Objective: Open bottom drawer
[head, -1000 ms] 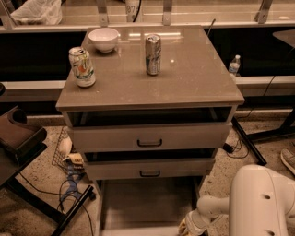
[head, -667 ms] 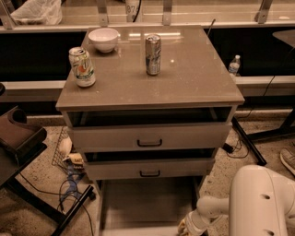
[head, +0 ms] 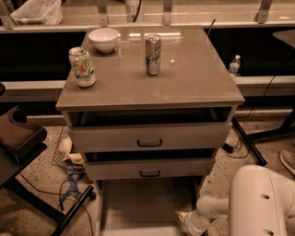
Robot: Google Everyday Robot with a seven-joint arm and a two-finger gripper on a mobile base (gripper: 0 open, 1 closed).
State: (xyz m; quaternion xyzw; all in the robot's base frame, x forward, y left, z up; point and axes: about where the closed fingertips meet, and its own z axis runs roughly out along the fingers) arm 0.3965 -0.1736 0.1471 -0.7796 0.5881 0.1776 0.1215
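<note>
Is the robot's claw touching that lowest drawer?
Cannot tell. In the camera view the gripper is low by the bottom drawer, right side; neither contact nor gap shows plainly.

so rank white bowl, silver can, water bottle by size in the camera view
1-2. silver can, white bowl: look alike, unranked.
3. water bottle, though farther off.
The gripper sits low, right of the bottom drawer.

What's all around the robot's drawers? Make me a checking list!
Surface: cabinet top holds white bowl, striped can, silver can.
Job's things: bottom drawer pulled out toward the camera.
Clutter: plastic bag behind; water bottle at right.
Grippers: gripper low, at the drawer's right front corner.
Cables: floor cables left; black cable right.
Surroundings: speckled floor; shoe at right edge.
</note>
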